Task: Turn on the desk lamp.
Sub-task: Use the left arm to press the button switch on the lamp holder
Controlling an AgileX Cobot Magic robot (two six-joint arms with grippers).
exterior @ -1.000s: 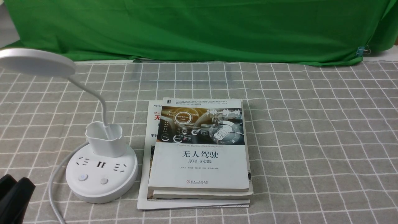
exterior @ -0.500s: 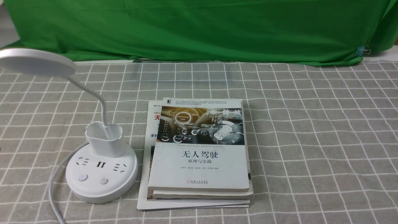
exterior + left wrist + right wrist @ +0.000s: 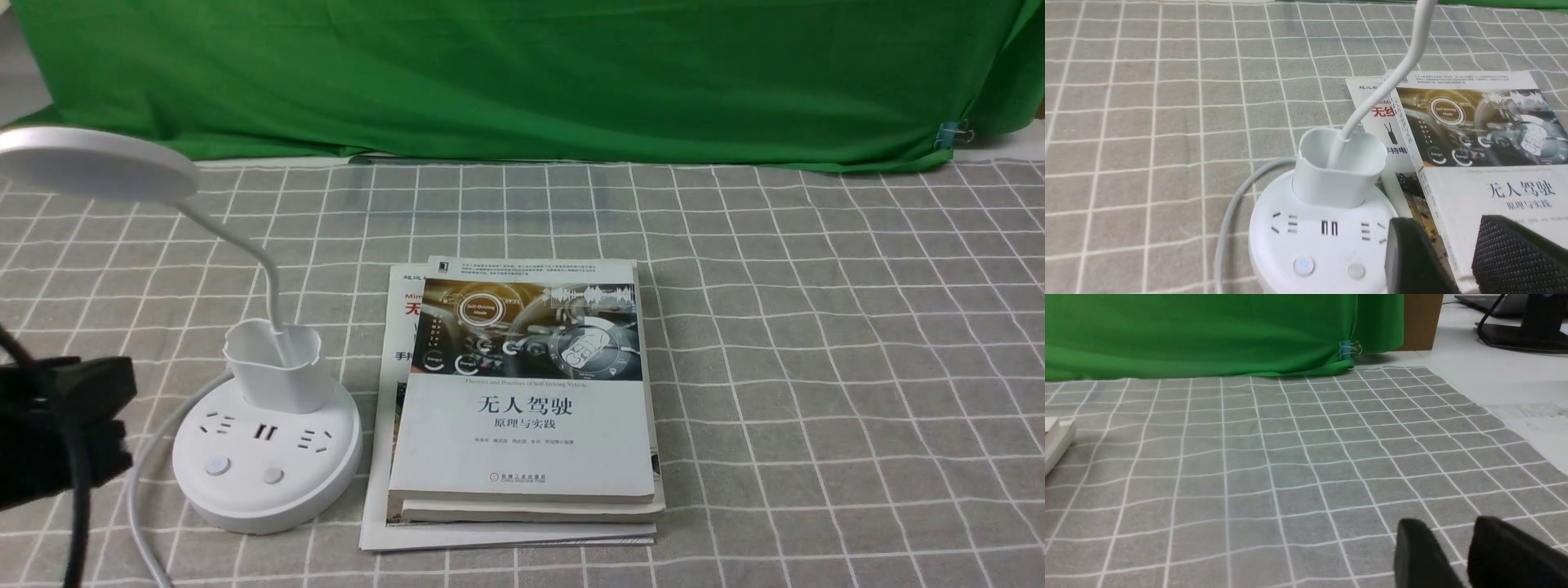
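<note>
Lamp: we found the desk lamp (image 3: 267, 469) near the bench's left edge, towards the near-left corner.
Jaws, left gripper (image 3: 1447, 234): narrowly parted, empty, near the lamp's base.
Jaws, right gripper (image 3: 1447, 539): narrowly parted, empty.
Risk: the buttons (image 3: 1305, 265) sat close together; we judged a blunt finger could press the wrong one, or shove the base into the books (image 3: 522, 425).
Count: three books, one lamp, two buttons.

Bright, even light; soft shadows, sharp focus, no glare
</note>
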